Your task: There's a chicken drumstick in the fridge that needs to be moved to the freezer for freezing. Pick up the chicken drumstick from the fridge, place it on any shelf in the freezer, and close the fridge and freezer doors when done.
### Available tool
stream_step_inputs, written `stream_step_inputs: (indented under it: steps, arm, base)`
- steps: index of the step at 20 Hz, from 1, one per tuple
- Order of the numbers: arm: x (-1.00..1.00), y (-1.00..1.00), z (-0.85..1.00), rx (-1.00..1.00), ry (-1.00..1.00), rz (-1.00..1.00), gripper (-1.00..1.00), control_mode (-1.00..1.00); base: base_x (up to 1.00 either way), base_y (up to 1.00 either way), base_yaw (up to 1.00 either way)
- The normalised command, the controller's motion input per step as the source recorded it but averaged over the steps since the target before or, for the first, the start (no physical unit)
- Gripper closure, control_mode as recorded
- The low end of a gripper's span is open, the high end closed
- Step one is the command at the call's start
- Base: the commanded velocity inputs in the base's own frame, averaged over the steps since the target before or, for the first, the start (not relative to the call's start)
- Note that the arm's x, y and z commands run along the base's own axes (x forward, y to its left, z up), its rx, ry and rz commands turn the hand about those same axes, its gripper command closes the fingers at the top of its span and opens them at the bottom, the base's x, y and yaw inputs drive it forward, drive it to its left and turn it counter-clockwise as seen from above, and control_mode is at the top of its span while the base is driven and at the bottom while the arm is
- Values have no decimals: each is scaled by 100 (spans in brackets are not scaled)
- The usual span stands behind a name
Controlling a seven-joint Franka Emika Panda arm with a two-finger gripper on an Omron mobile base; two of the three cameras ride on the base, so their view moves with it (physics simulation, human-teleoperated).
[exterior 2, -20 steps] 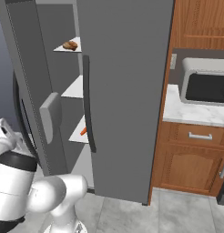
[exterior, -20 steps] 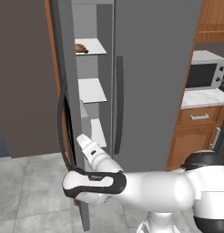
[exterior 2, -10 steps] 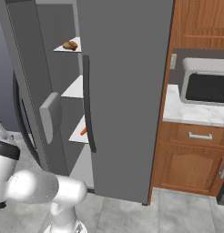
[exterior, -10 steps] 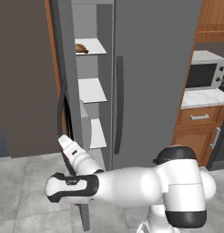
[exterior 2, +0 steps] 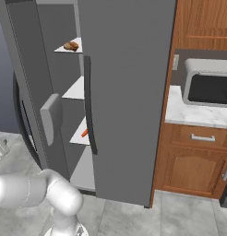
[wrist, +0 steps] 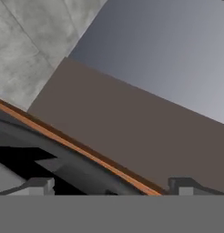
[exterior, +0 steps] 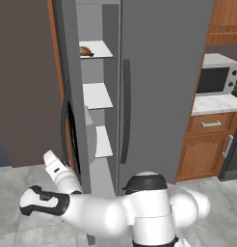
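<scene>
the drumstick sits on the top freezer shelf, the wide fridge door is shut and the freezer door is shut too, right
Not the last part: the freezer door stands open, as the left base view shows. The drumstick does sit on the top freezer shelf, and the wide fridge door is shut.

Golden-brown chicken drumstick [exterior: 86,51], grey fridge [exterior: 164,72]

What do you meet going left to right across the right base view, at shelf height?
Open freezer door → chicken drumstick on the shelf → closed fridge door → wooden cabinet.

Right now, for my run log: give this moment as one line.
drumstick: on top freezer shelf | freezer door: open | fridge door: shut | gripper: open, empty, by freezer door's outer side
</scene>
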Motion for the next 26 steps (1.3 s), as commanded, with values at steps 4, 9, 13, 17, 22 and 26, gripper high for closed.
stream_step_inputs:
  steps: [4, 9, 13, 17, 22, 26]
  arm:
    - [12, -4, 0, -1, 0, -17, -100, -100]
    - [0, 1, 0, -6, -5, -22, -100, -100]
    - [0, 33, 0, -26, -4, -47, -100, -100]
    - [13, -3, 0, -20, 0, -46, -100, -100]
    - [24, -23, 0, -4, 0, -31, -100, -100]
    - [4, -34, 0, 0, -1, -23, -100, -100]
  base:
    - [0, 0, 0]
    - [0, 0, 0]
    - [0, 0, 0]
    - [0, 0, 0]
    - [0, 0, 0]
    - [0, 0, 0]
